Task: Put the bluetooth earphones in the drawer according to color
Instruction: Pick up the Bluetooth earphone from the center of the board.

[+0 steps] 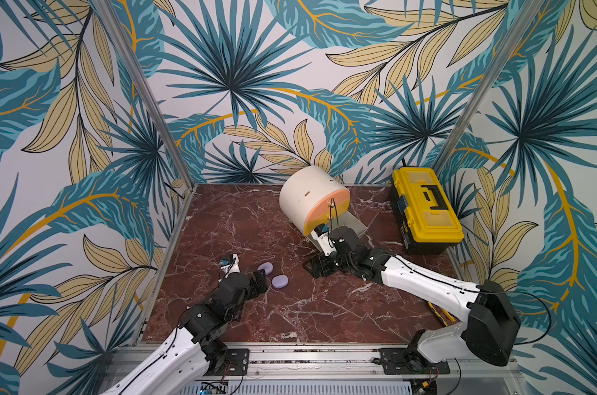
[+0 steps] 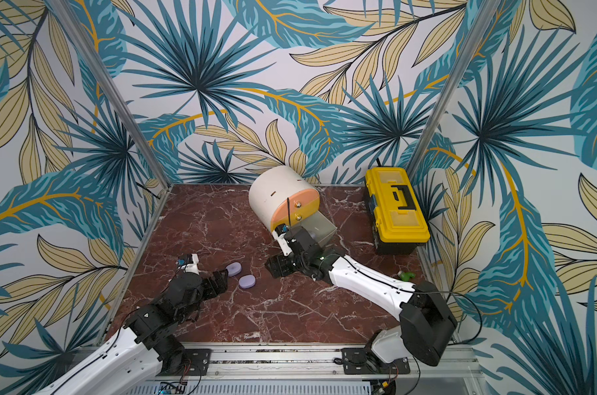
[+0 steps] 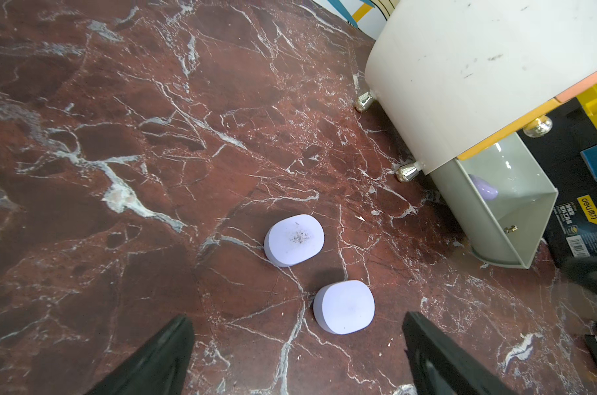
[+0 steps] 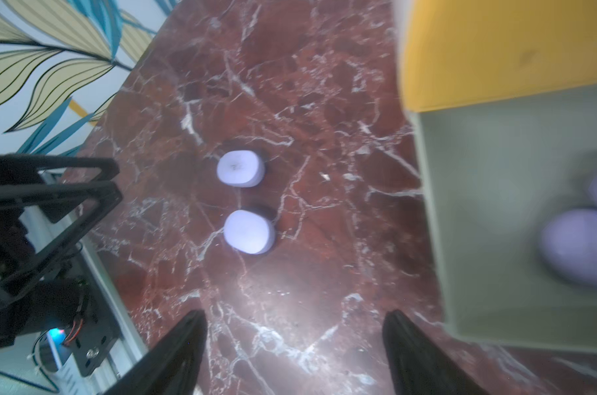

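Two lilac cases, a near case and a far case, lie about three o'clock, just off the left fingers, which are spread wide and empty.

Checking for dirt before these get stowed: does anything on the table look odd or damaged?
One lilac case on the table has a dark gritty smudge on its top; the second lilac case beside it looks clean. Nothing else looks spilled or broken. The grey drawer stands open with stowed lilac cases in it.
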Robot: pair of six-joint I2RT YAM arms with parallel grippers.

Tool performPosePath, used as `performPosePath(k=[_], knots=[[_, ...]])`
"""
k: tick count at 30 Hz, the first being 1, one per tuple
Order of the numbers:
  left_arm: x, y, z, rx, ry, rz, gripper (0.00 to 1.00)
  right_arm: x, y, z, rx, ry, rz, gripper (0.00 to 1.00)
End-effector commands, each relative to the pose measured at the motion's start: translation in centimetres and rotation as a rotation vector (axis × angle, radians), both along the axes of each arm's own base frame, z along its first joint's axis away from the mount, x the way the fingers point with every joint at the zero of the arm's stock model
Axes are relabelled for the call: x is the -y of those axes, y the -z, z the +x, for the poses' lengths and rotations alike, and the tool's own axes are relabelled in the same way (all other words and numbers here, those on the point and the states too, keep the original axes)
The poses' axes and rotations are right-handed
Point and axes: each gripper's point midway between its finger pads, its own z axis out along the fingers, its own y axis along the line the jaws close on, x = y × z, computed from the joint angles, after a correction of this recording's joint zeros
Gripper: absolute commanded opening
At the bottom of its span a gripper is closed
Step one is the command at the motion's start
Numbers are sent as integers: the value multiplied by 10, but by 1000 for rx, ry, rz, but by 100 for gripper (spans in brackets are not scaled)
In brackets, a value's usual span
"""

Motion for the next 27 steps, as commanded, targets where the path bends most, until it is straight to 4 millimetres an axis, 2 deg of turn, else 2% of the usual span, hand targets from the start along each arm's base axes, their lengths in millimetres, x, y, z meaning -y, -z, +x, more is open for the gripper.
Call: performPosePath(k=[1,6,8,14,17,21,27], knots=[[-9,12,-4,-9,-30,12,100,-27,14,-14,-6,-115,21,85],[-12,9,-6,2,-37,6,100,-56,26,-26,-9,-225,0,85],[-12,7,-6,7,-38,5,100,-67,37,-27,-20,-262,-26,85],[-14,6,-7,9,-41,8,100,-98,61,-10,-52,-298,-59,84],[-15,6,-8,11,-44,9,100,-105,79,-4,-101,-295,-118,84],[-17,6,-9,12,-47,10,100,-114,94,0,-137,-304,-131,83],[-21,7,-11,14,-57,24,100,-117,104,-20,-178,-354,-136,82]])
